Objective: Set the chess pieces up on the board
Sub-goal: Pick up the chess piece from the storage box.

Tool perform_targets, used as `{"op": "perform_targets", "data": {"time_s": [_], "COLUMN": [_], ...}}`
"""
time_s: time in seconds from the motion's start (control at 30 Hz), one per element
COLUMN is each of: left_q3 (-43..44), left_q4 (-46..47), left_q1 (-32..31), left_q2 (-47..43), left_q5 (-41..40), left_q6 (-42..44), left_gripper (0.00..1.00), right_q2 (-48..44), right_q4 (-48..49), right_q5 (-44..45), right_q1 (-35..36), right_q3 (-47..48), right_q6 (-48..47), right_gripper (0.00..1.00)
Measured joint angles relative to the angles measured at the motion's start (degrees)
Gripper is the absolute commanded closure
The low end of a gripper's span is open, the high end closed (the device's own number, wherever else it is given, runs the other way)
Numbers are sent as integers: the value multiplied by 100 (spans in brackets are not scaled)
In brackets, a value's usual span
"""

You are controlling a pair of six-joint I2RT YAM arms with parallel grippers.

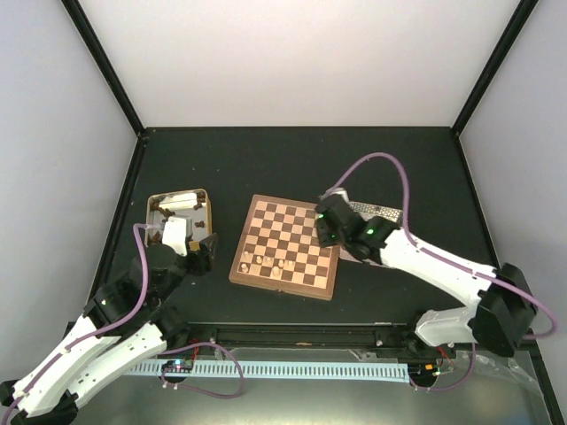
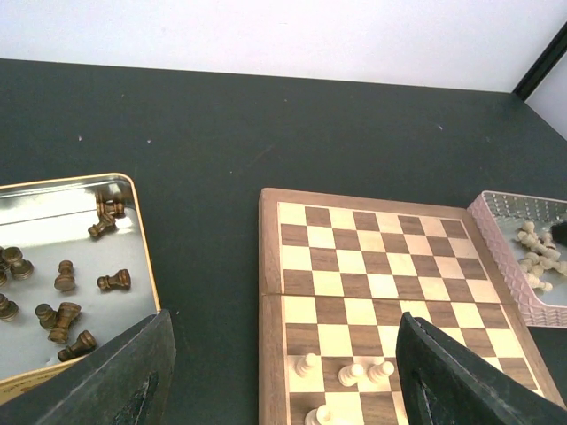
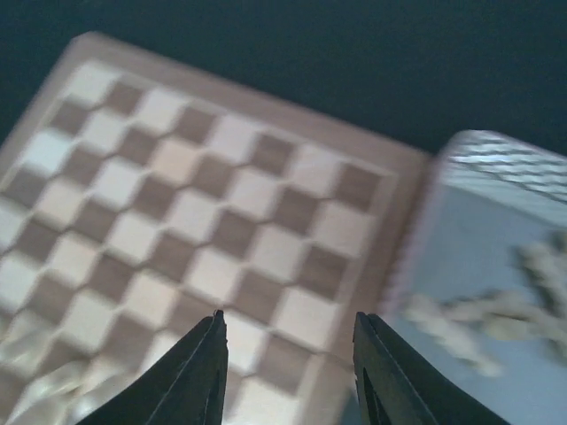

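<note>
The board (image 1: 285, 247) lies mid-table, with several pale chess pieces (image 1: 267, 263) standing on its near left squares. In the left wrist view those pale pieces (image 2: 352, 374) are on the board (image 2: 381, 266) below and between my wide-apart left fingers (image 2: 124, 381). My left gripper (image 1: 202, 251) hovers open and empty between the gold tin and the board's left edge. My right gripper (image 1: 326, 228) is over the board's far right edge. It is open in the blurred right wrist view (image 3: 289, 317), with nothing between its fingers and the board (image 3: 177, 195) beneath.
A gold-rimmed tin (image 2: 142, 239) at the left holds several dark pieces (image 2: 62, 301). A pink tin (image 2: 496, 239) right of the board holds several pale pieces (image 2: 536, 257); the right wrist view also catches this pink tin (image 3: 496, 239). White walls enclose the black table (image 1: 292, 164).
</note>
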Motion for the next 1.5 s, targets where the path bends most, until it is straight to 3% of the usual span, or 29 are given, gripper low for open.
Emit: {"op": "perform_targets", "data": {"time_s": [0.23, 0.43, 0.7, 1.07, 1.3, 1.5], "left_q3": [0, 0, 0, 0, 0, 0], "left_q4": [2, 2, -2, -2, -2, -2], "left_q1": [0, 0, 0, 0, 0, 0], "left_q2": [0, 72, 177, 181, 181, 181], "left_q5": [0, -4, -7, -7, -7, -9], "left_q6": [0, 0, 0, 0, 0, 0], "left_gripper": [29, 29, 29, 29, 29, 29], "right_q2": [-870, -767, 4, 603, 933, 927], "right_q4": [68, 136, 367, 612, 748, 774], "right_q5": [245, -179, -831, -1137, -1187, -1163], "right_q1": [-1840, -2962, -3075, -3077, -3077, -3077], "right_q3": [-883, -1300, -1303, -1303, -1294, -1276], "right_q6": [214, 48, -199, -216, -243, -256], "right_gripper": [55, 56, 71, 73, 94, 95]}}
